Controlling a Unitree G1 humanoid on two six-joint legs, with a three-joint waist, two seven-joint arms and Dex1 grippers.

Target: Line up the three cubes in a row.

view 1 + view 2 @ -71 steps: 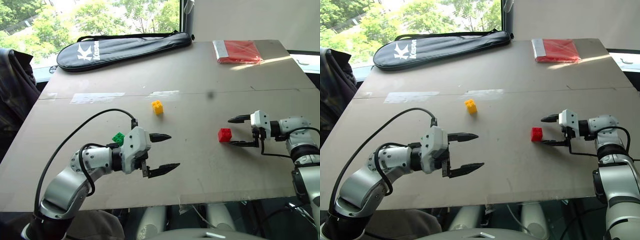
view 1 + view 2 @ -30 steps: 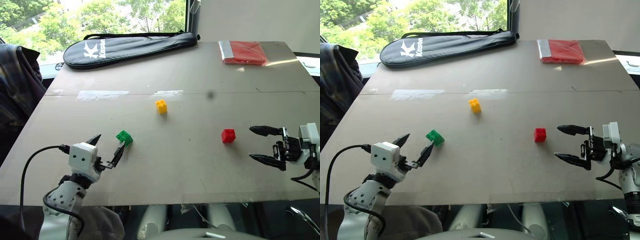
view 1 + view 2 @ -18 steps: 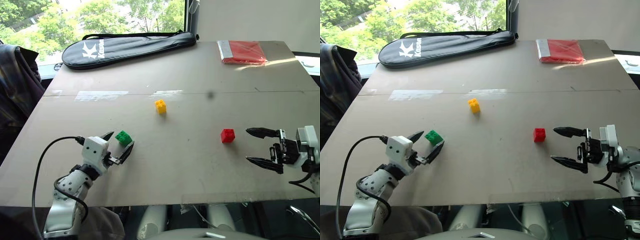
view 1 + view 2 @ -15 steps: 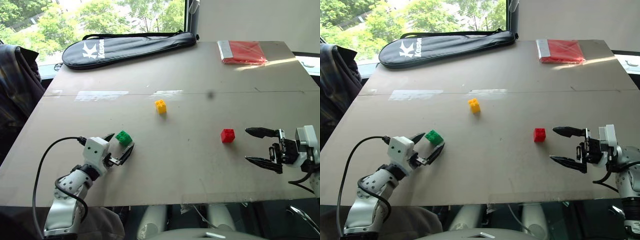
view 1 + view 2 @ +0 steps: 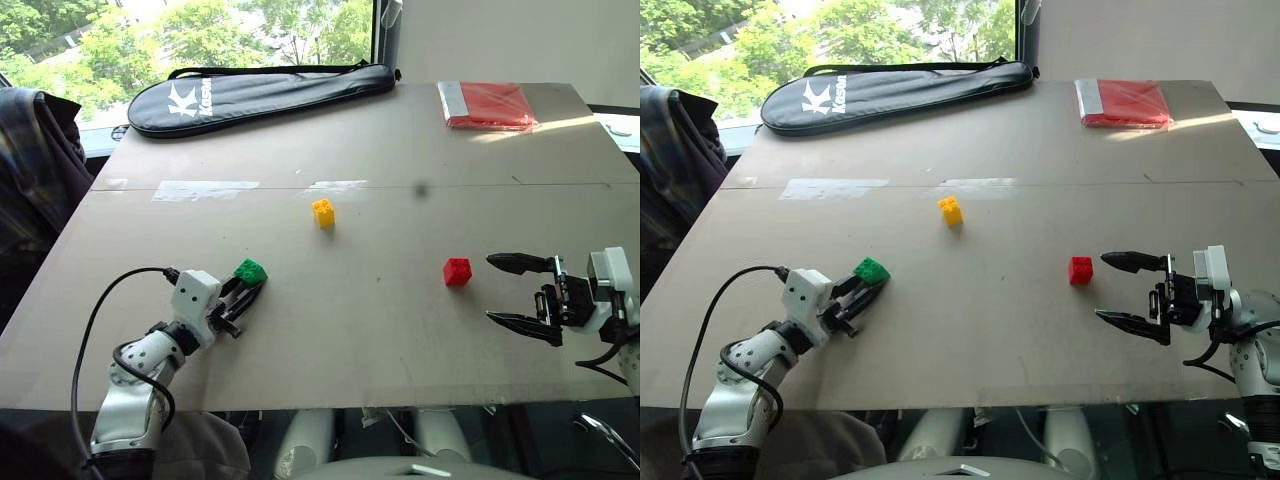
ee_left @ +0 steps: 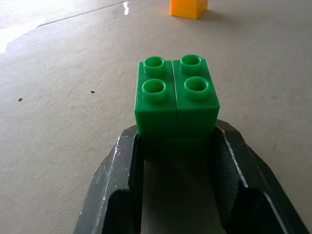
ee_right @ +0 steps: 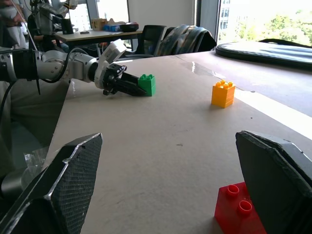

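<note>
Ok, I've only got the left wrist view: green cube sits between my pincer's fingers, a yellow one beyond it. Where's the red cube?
Observer: The red cube sits right of centre on the table, apart from the other two.
Operator: And my right pincer?
Observer: The right pincer is open, just right of the red cube, not touching it.
Operator: Is the green cube actually gripped?
Observer: The left pincer is shut on the green cube, which rests on the table.
Operator: Anything else up there?
Observer: A black racket bag and a red packet lie at the far edge.
</note>
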